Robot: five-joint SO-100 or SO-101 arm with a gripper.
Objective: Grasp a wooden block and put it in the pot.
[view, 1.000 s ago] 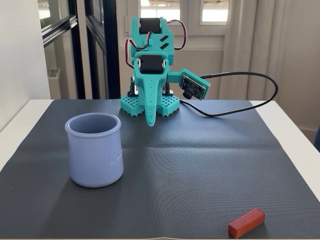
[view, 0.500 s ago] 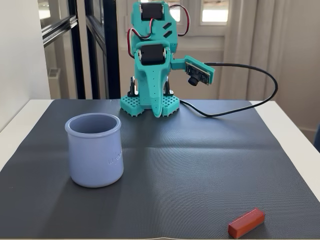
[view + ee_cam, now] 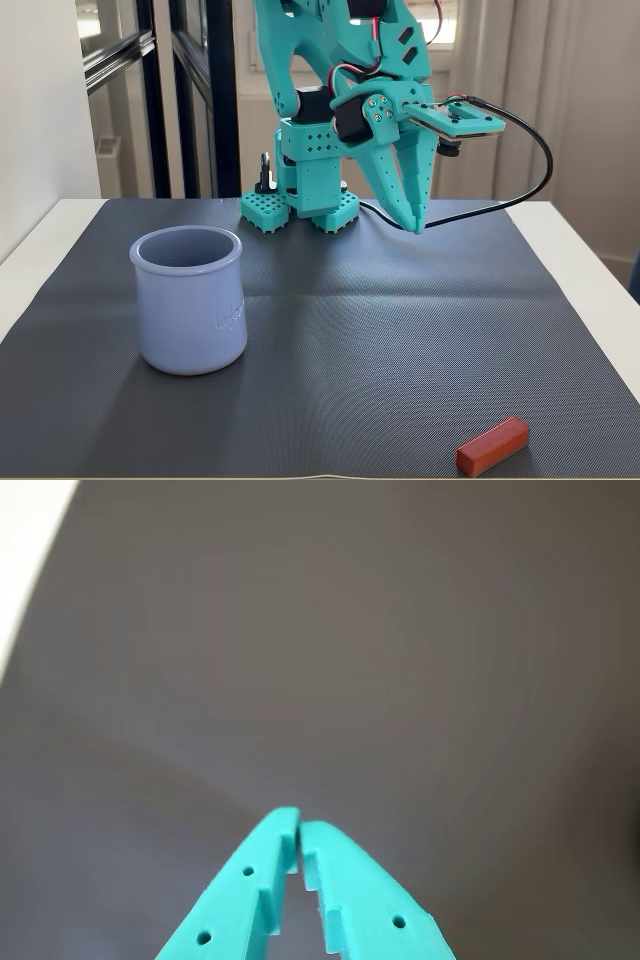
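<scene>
In the fixed view the wooden block, a small reddish-brown bar, lies on the dark mat near the front edge, right of centre. The pot, a pale lavender-blue cup, stands upright on the mat's left side. My teal gripper hangs shut above the back of the mat, tips pointing down, far from both block and pot. The wrist view shows the gripper with its fingertips together and nothing between them, over bare mat; block and pot are out of that view.
A dark ribbed mat covers a white table. The arm's base stands at the mat's back edge, and a black cable loops to its right. Windows and a wall lie behind.
The arm has unfolded from its rest pose; the gripper swung to the right in the fixed view. Block and pot stayed put.
</scene>
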